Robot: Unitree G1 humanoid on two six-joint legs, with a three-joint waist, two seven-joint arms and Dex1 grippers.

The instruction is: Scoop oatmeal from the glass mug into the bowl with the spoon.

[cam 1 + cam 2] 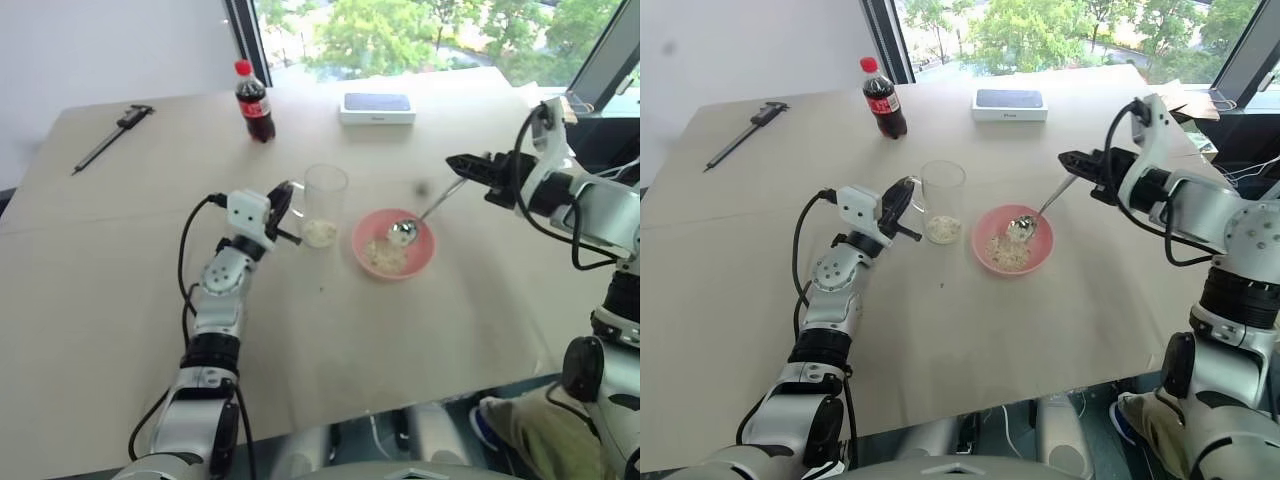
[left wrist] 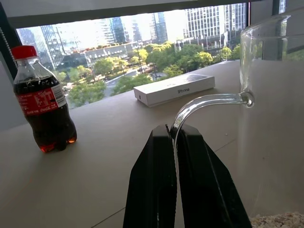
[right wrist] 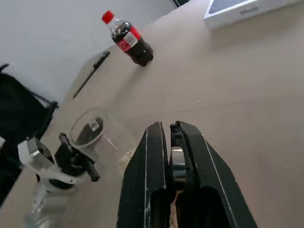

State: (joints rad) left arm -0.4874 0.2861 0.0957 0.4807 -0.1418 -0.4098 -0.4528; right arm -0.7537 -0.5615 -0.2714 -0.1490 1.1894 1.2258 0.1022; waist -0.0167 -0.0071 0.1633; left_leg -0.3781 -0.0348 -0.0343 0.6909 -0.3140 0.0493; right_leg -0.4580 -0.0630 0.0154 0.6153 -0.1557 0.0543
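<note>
While the left gripper (image 2: 174,137) is clamping the handle of the glass mug (image 1: 325,193), a low layer of oatmeal (image 1: 319,233) is sitting in its base. Just beside it, the pink bowl (image 1: 425,260) is holding a pale, clumpy heap. The right gripper (image 1: 453,161) is pinching the spoon (image 1: 420,215) by its handle end, its silver scoop hanging over the bowl. Farther back, a Coca-Cola bottle (image 1: 254,102) and a white box (image 2: 175,89) printed "iPhone" are standing, with a caliper (image 1: 111,136) at the far left.
</note>
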